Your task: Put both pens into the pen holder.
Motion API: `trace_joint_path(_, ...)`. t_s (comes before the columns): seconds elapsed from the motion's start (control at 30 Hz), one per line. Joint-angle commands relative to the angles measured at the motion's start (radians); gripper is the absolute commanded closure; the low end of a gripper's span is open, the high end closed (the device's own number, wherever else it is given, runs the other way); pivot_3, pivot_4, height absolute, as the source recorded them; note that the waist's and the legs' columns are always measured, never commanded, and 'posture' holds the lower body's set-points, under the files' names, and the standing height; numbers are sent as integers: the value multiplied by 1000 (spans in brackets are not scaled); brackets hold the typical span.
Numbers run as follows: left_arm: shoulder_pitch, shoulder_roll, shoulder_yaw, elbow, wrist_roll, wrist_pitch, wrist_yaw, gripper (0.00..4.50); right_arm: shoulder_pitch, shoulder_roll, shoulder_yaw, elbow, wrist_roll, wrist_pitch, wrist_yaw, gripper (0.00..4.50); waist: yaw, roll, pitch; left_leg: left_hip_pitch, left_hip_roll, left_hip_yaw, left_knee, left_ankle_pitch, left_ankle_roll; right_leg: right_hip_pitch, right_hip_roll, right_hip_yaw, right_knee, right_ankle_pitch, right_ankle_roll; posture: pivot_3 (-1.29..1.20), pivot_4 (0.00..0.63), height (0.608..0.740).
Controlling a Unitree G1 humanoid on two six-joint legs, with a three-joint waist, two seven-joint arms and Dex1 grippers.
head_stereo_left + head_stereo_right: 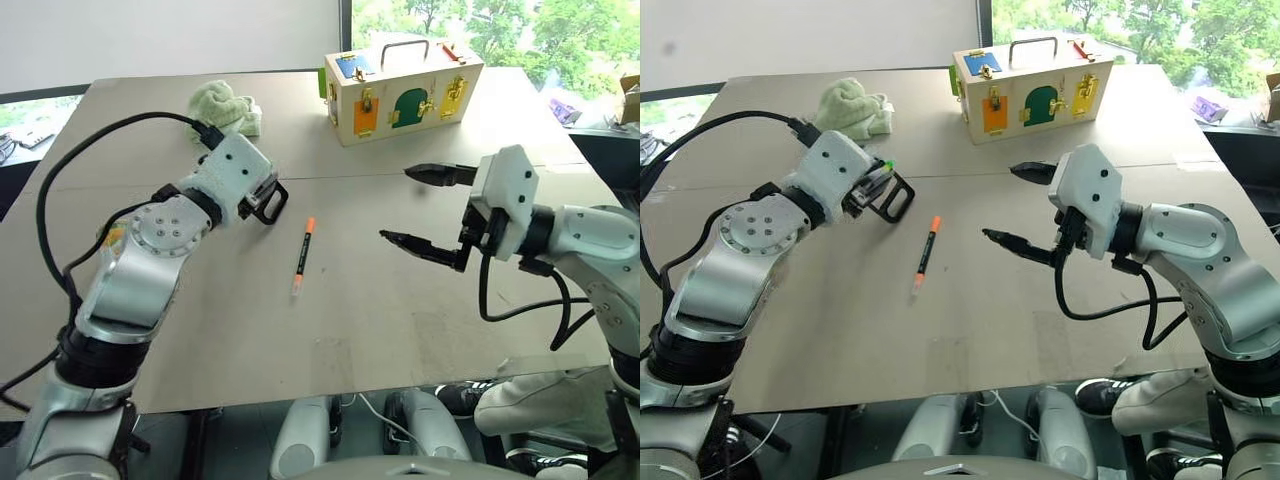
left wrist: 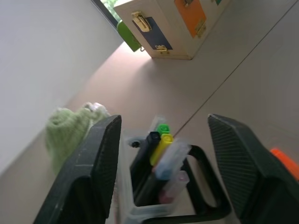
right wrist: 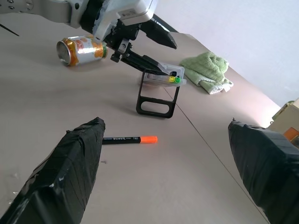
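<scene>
I see left gripper (image 2: 161, 158) jaws open above the pen holder (image 3: 161, 91), right gripper (image 1: 412, 208) jaws wide, empty, orange pen (image 1: 303, 255) at its 9 o'clock on tabletop (image 1: 380, 320).

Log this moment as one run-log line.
left claw: open above pen holder | right claw: open, empty | orange pen: on table

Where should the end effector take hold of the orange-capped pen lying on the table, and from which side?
Grip the orange-capped pen at mid-barrel, coming straight down from above, fingers closing across its width. It lies flat and alone on the table, so both long sides look free. The open left end effector looks nearer.
</scene>
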Motion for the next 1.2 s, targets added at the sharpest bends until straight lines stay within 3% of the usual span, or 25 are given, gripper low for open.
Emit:
trace_joint_path(0.03,-179,-140,201,-98,-286,492,-77,374,5,-8,-37,-30,12,-22,-5,0,1,-2,1,0,0,-1,2,0,0,1,0,-1,1,0,0,0,150,740)
trace_joint_path(0.1,-277,-214,284,-90,-397,749,-91,374,9,-9,-39,-27,13,-24,-9,0,3,-3,1,-3,0,-5,7,0,0,2,1,-5,2,0,0,0,150,740)
trace_joint_path(0.2,-351,-52,111,53,-536,783,73,374,17,-12,-43,-26,8,-29,-16,0,-7,-3,2,-2,0,-6,9,0,0,3,1,-4,2,0,1,0,150,740)
trace_joint_path(0.23,-396,-39,60,145,-601,783,143,374,23,-15,-48,-27,7,-28,-20,0,-6,-3,2,2,0,-4,7,0,0,4,1,-1,3,0,1,0,150,740)
trace_joint_path(0.37,-513,-118,-28,433,-670,783,436,374,44,-25,-65,-43,12,-18,-32,0,3,-3,2,3,0,-8,7,1,-1,5,2,-3,4,0,1,0,150,740)
trace_joint_path(0.53,-636,-215,-101,747,-723,783,580,374,96,-57,-85,-65,18,-20,-23,0,9,-4,2,1,-1,-7,8,0,0,5,1,-3,4,1,1,0,150,740)
trace_joint_path(0.7,-703,-294,-129,945,-672,783,615,374,145,-91,-102,-74,18,-29,-16,0,5,-4,2,1,-1,-7,8,0,-1,4,1,-2,3,1,1,0,150,740)
trace_joint_path(1.0,-761,-453,-97,1195,-396,771,544,374,206,-110,-130,-131,18,-8,-60,0,0,-4,2,1,-1,-5,8,0,-1,4,1,-1,3,0,1,0,150,740)
trace_joint_path(1.07,-767,-467,-96,1216,-348,760,525,374,217,-114,-137,-143,19,-2,-69,0,1,-4,2,2,-1,-5,7,0,-1,4,1,-1,4,0,1,0,150,740)
trace_joint_path(1.1,-771,-470,-101,1209,-326,753,513,931,220,-117,-140,-147,20,0,-72,0,0,-4,2,2,-1,-5,8,0,-1,4,1,-1,4,0,1,0,150,740)
trace_joint_path(1.2,-770,-448,-171,1098,-292,748,432,931,233,-124,-157,-160,30,10,-82,0,1,-4,2,2,-1,-5,8,0,-1,4,1,-1,4,1,1,0,150,740)
